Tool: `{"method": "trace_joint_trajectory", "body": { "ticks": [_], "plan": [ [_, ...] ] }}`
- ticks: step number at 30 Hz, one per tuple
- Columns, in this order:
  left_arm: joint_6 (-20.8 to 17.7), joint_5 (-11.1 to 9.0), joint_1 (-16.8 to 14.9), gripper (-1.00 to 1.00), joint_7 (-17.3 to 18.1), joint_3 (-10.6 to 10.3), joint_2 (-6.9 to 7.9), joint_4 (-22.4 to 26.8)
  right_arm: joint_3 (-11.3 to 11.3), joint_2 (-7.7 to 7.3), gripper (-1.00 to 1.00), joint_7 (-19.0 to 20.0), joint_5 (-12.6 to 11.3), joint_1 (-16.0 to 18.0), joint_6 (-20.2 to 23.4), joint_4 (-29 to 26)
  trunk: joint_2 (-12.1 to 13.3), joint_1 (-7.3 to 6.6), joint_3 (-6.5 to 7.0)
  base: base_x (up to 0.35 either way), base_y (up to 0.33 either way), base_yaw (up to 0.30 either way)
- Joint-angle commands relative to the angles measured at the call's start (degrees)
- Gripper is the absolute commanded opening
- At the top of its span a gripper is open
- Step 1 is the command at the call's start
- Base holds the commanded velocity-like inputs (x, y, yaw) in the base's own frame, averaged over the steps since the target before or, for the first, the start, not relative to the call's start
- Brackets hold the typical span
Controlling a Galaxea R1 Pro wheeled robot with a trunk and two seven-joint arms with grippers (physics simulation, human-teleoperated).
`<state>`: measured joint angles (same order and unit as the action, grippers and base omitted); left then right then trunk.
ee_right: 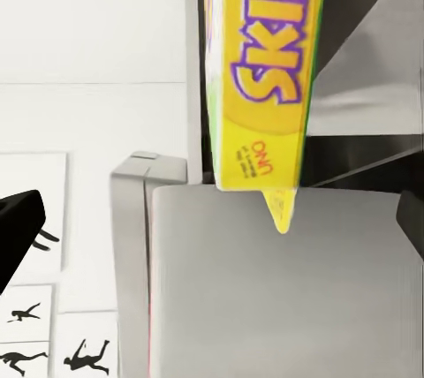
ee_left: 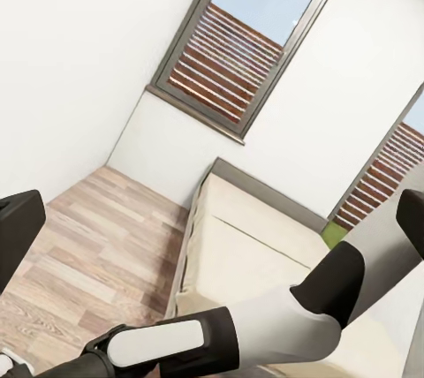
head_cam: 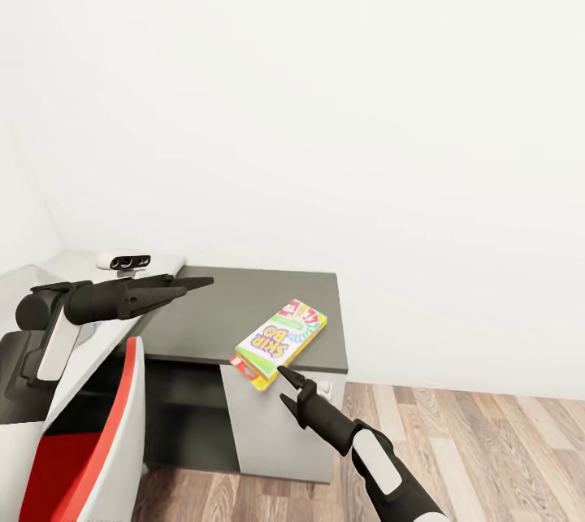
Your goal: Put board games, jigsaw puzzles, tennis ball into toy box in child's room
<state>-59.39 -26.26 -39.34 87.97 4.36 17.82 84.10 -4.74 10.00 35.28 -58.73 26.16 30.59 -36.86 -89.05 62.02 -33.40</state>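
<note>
A game box (head_cam: 281,342) lies on a dark desk (head_cam: 236,312) against a white wall, overhanging its front edge. The right gripper (head_cam: 292,388) is spread just below it; the left gripper (head_cam: 191,284) is spread open.

Yellow-green board game (head_cam: 281,343) — dark grey table (head_cam: 244,311).

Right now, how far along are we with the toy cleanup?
Nothing looks boxed yet. The Skip-Bo board game lies on the dark table, overhanging its front edge. The right gripper is open just below it, empty; the left gripper holds nothing. Still left: grasp the game, find the toy box.
</note>
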Motion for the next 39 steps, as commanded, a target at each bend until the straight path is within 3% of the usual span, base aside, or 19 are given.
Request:
{"method": "trace_joint_trajectory", "body": {
  "ticks": [1,3,39],
  "plan": [
    [-0.6,0.0,0.0,1.0,0.2,0.0,0.02,0.0,0.0,0.0,1.0,0.0,-0.4,0.0,0.4,0.0,-0.4,0.22,-0.24,0.0,0.0,0.0],
    [-0.6,0.0,0.0,1.0,0.2,0.0,0.02,0.0,0.0,0.0,1.0,0.0,-0.4,0.0,0.4,0.0,-1.2,0.66,-0.6,0.0,0.0,0.0],
    [-0.6,0.0,0.0,1.0,0.2,-0.1,0.0,0.0,0.0,0.0,1.0,0.0,-0.4,0.0,0.4,0.0,-1.2,0.66,-0.6,0.065,0.011,0.0]
  ]
}}
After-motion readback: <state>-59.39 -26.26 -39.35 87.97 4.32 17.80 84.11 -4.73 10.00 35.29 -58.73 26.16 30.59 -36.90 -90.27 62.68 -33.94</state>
